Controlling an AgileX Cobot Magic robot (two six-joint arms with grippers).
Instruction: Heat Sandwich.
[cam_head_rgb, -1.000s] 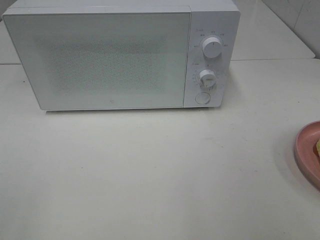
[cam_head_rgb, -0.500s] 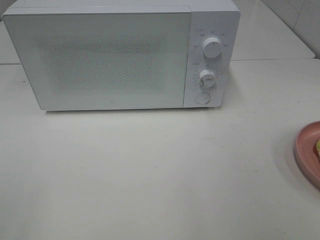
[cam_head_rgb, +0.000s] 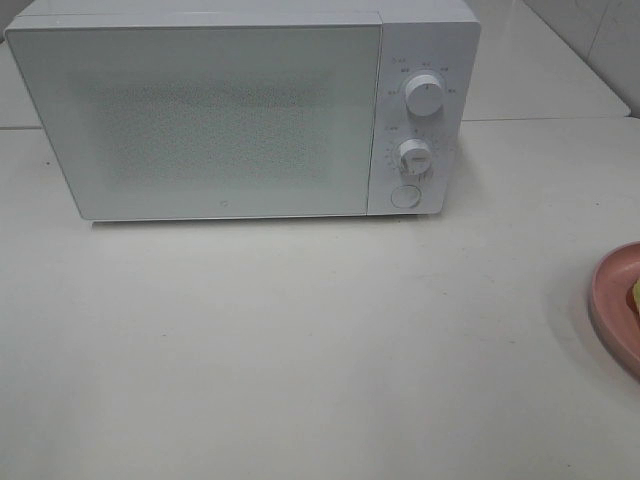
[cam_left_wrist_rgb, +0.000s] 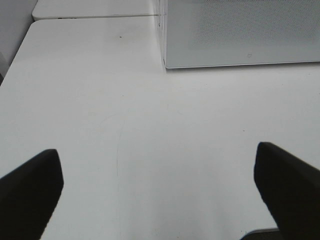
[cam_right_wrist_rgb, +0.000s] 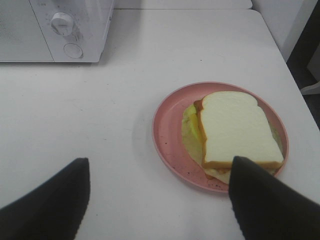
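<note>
Nothing has moved: both hands gape empty, sandwich (cam_right_wrist_rgb: 238, 131) on plate (cam_right_wrist_rgb: 167, 125).

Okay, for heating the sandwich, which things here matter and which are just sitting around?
For the job:
sandwich
pink plate under it
microwave, door shut, with two knobs and a button

Just there:
second table behind the microwave; nothing else is lying about
</note>
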